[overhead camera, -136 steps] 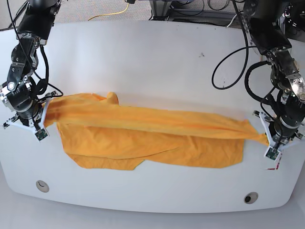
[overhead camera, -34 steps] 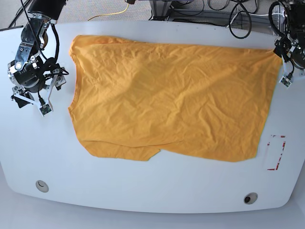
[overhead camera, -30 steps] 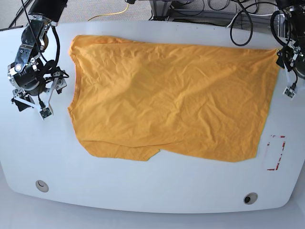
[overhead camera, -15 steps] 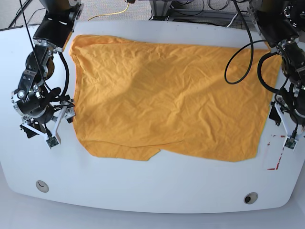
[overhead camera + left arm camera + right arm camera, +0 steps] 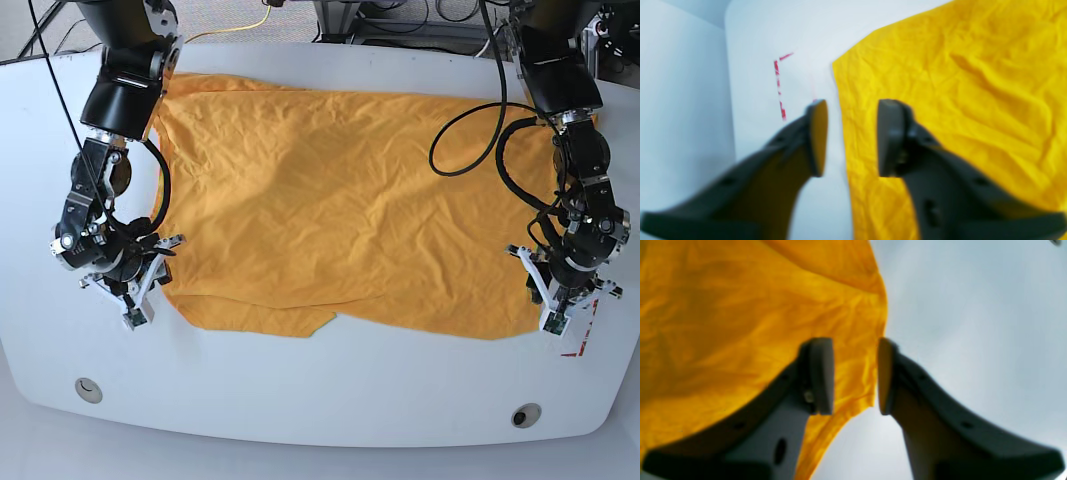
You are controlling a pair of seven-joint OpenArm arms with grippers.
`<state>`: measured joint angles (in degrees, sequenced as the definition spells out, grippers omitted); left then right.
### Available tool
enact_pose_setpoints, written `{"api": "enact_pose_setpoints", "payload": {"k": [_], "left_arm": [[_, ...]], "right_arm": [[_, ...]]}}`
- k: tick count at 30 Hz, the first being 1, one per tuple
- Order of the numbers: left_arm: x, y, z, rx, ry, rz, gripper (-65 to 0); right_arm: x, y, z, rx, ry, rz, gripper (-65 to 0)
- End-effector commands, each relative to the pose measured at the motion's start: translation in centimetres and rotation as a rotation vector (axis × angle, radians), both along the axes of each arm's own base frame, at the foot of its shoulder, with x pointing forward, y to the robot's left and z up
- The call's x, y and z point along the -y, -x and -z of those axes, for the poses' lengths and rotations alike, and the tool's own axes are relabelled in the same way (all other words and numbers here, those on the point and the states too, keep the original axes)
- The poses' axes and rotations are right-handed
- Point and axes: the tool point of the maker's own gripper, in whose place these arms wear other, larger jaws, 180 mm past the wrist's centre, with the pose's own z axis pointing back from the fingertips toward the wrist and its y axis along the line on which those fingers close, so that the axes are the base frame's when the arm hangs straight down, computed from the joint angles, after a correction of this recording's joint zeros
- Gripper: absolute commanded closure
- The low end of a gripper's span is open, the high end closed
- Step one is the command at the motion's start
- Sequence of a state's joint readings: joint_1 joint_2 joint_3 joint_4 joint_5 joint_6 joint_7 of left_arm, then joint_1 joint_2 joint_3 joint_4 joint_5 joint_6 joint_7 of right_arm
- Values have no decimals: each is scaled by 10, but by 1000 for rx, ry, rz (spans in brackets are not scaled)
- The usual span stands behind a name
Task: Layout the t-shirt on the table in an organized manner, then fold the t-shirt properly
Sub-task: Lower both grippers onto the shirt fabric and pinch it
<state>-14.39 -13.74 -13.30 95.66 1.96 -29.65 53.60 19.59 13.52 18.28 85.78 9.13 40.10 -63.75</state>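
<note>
Orange cotton covers most of the tabletop [image 5: 330,60]: the shirt [image 5: 350,210] lies spread flat and wrinkled, its long axis running between the tabletop's two short ends, its far hem near the far edge and its near hem well back from the near edge.

I have both tools above the shirt's near corners. My left tool [image 5: 567,305] sits by the corner next to the red tape [image 5: 578,325]; my right tool [image 5: 128,298] sits by the opposite near corner. Each arm is nearest its own corner, so I judge neither has to cross.

In the left wrist view, the left tool [image 5: 850,136] has a clear gap between its jaws and straddles the shirt's [image 5: 957,110] edge, one jaw over bare tabletop [image 5: 750,40], the other over cloth. Nothing is pinched. In the right wrist view, the right tool [image 5: 855,375] stands likewise parted, the cloth [image 5: 740,323] edge running down the gap, ungripped.

The base view gives the whole layout but not the jaws; the wrist views, though blurred, show each edge lined up between them.
</note>
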Motion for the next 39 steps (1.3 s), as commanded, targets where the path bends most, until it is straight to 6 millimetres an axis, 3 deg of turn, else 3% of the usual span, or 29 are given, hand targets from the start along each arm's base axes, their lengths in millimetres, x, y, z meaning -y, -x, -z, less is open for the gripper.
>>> {"api": "enact_pose_setpoints", "payload": {"k": [1, 3, 20, 26, 31, 35, 39], "left_arm": [[-4, -9, -7, 38, 20, -24, -63], [-8, -9, -1, 25, 34, -50, -1], [-16, -14, 56, -88, 124, -96, 0], [-16, -9, 85, -138, 162, -101, 0], [-17, -7, 108, -194, 199, -118, 0], [-15, -7, 126, -210, 238, -121, 0], [-12, -14, 132, -189, 269, -117, 0]], "right_arm": [[4, -12, -13, 55, -10, 4, -67], [4, -11, -7, 38, -21, 6, -32], [-23, -8, 52, -39, -196, 17, -35], [-27, -7, 69, -72, -246, 32, -35], [-26, -5, 84, -81, -286, 52, -35], [-14, -1, 93, -99, -274, 71, -35], [-9, -3, 96, -95, -267, 79, -35]]}}
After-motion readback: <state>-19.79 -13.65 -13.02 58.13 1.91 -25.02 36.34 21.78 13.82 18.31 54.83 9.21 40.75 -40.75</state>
